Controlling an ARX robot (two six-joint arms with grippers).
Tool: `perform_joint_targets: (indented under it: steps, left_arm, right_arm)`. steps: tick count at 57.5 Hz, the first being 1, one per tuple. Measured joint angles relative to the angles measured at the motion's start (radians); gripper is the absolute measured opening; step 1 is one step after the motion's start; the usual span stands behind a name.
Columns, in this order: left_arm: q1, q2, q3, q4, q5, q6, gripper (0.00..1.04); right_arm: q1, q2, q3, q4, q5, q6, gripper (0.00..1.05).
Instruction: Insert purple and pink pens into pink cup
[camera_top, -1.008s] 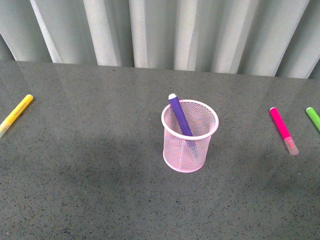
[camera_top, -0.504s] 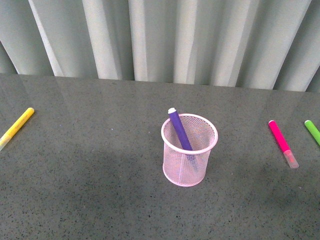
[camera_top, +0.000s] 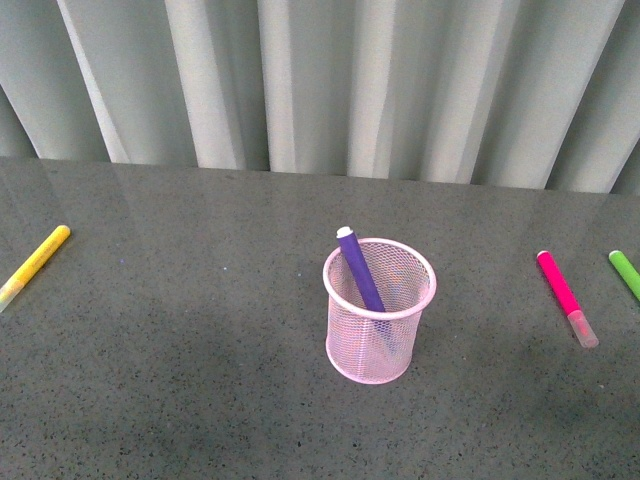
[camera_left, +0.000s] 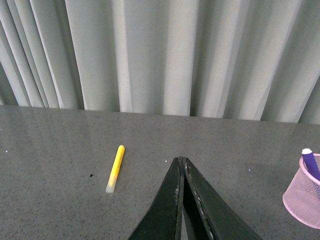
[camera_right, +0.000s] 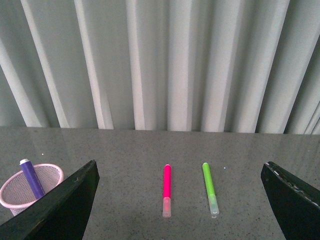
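Left hand (camera_left: 181, 160): clenched, its two dark fingers pressed together with nothing between them, above the worktop (camera_top: 180, 390).
Right hand (camera_right: 180, 163): released, fingers spread wide and empty.
Pink cup (camera_top: 350, 340): upright at the centre of the front view.
Purple pen (camera_top: 358, 268): inside the cup, leaning toward the upper left, white end above the rim.
Pink pen (camera_top: 560, 285): lying flat at the right of the front view, well apart from the cup.
Green marker (camera_top: 626, 272): at the right edge, just beside the pink pen.
Yellow marker (camera_top: 36, 262): at the left edge.
Curtain (camera_top: 320, 80): pale folds across the top.
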Motion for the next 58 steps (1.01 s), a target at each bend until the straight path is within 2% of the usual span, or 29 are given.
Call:
perform_joint_targets:
  steps: [13, 15, 37, 43, 45, 48, 50, 58]
  left_arm:
    - [0.000, -0.004, 0.000, -0.006, 0.000, 0.000, 0.04]
    - [0.000, -0.004, 0.000, -0.006, 0.000, 0.000, 0.07]
    - [0.000, -0.004, 0.000, -0.006, 0.000, 0.000, 0.74]
    - [0.000, -0.004, 0.000, -0.006, 0.000, 0.000, 0.97]
    - [0.000, -0.004, 0.000, -0.006, 0.000, 0.001, 1.00]
    - [0.000, -0.004, 0.000, -0.006, 0.000, 0.002, 0.98]
    - [0.000, -0.004, 0.000, -0.006, -0.002, 0.002, 0.98]
    - [0.000, -0.004, 0.000, -0.006, 0.000, 0.002, 0.98]
  right_arm:
    - [0.000, 0.000, 0.000, 0.000, 0.000, 0.000, 0.98]
    - [0.000, 0.000, 0.000, 0.000, 0.000, 0.000, 0.98]
    - [0.000, 0.000, 0.000, 0.000, 0.000, 0.000, 0.98]
    - [0.000, 0.000, 0.000, 0.000, 0.000, 0.000, 0.98]
    - [0.011, 0.016, 0.009, -0.032, 0.043, 0.015, 0.98]
    - [0.024, 0.106, 0.063, -0.154, 0.171, 0.054, 0.98]
    - [0.013, 0.187, 0.085, -0.177, 0.208, 0.067, 0.98]
    - [-0.081, 0.509, 0.130, -0.019, 0.148, 0.064, 0.98]
